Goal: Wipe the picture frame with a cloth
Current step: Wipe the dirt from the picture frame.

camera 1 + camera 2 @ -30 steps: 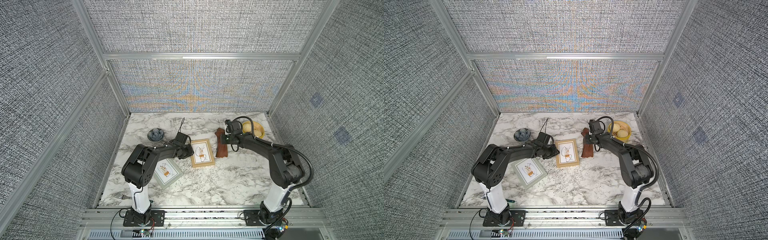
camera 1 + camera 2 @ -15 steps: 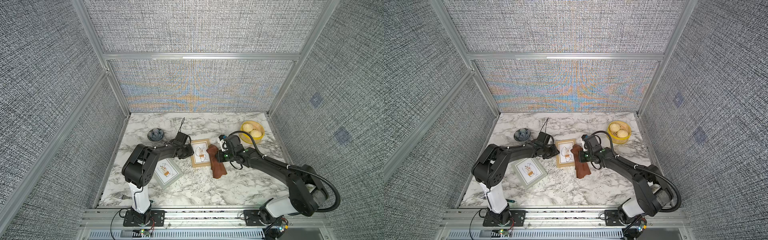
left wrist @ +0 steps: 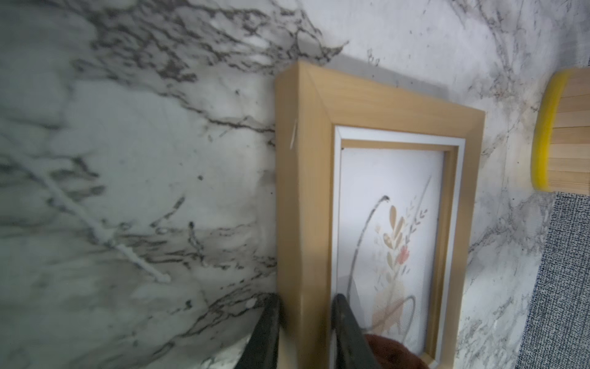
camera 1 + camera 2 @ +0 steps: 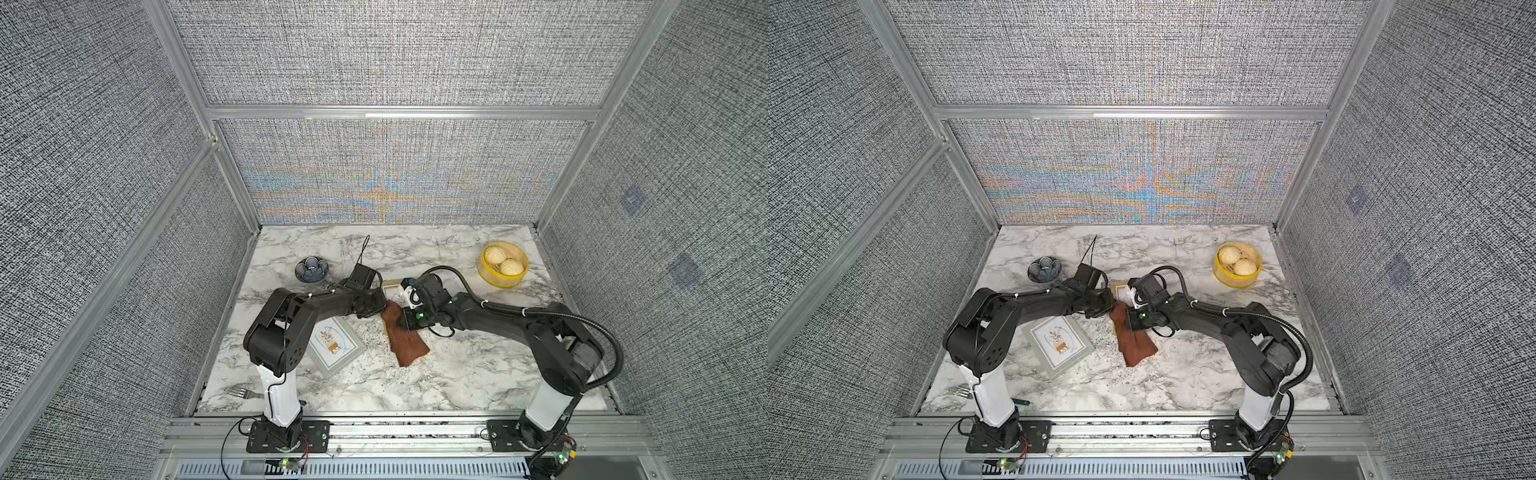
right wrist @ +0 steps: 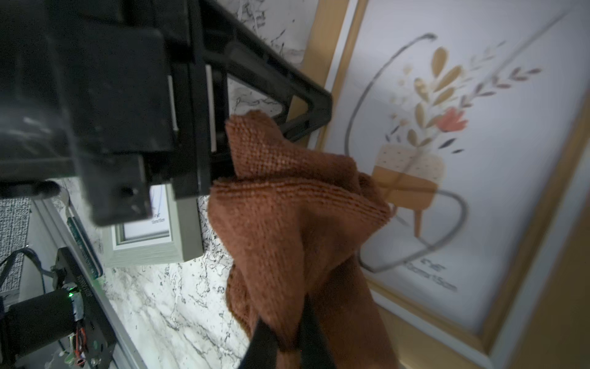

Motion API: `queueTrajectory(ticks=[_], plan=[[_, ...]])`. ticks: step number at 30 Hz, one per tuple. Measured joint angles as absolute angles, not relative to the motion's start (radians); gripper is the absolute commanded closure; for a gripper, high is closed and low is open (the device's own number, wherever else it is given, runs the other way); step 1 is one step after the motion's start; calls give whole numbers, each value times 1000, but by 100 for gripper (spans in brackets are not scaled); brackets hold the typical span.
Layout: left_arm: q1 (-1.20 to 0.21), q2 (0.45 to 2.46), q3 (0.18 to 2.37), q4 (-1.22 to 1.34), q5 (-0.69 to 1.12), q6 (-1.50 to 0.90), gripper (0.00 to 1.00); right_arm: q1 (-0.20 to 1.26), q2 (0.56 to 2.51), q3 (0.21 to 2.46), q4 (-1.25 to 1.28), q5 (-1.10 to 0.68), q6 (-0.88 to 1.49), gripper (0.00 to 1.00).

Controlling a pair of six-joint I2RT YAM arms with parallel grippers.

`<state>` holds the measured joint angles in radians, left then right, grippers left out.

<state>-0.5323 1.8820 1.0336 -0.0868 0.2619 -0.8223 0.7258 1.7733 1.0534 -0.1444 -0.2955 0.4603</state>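
Pinches a bunched fold of the reddish-brown cloth (image 5: 297,223) in the right gripper (image 5: 284,319), jaws drawn almost fully together with only fabric between them. Drapes the free bunch of that cloth over the lower corner of the wooden picture frame (image 5: 463,159), across the edge of the glass and the foot of the printed vase, just beside a finger of the left gripper (image 3: 306,306). Clamps the frame's side rail with that left gripper, jaws narrowed onto the wood, one finger outside the rail and the other on the glass side. Places the frame flat near the middle of the marble table (image 4: 457,374), between the two wrists. Reveals in both top views only a small corner of the frame (image 4: 390,284) (image 4: 1119,286), the rest hidden under the arms, but lays out the cloth's long tail (image 4: 409,345) (image 4: 1136,345) trailing from the frame toward the front edge and resting on the marble, near a grey-green frame (image 4: 334,345) lying apart from it. Gives the grips themselves only in the wrist views: from the left wrist, the fingers astride the rail and a sliver of cloth (image 3: 392,351); from the right wrist, the fabric's weave and the blurred print. Catches a yellow basket (image 3: 549,134) well apart from the frame.
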Motion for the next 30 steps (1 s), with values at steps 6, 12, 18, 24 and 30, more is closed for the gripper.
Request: queueTrajectory(ticks=[6,12,18,24,30], plan=[[-532,1875,1022,-82,260,-827,89,733,1799,1040,-137,-299,439,100],[-532,1872,1013,-76,257,-841,89,730,1808,1035,-127,-280,403,100],[-532,1870,1011,-74,256,-841,89,665,1718,935,-139,-193,345,100],[-531,1876,1015,-73,263,-857,89,667,1681,933,-200,-104,297,100],[-532,1890,1021,-73,271,-859,89,801,1789,1036,-162,-118,244,100]])
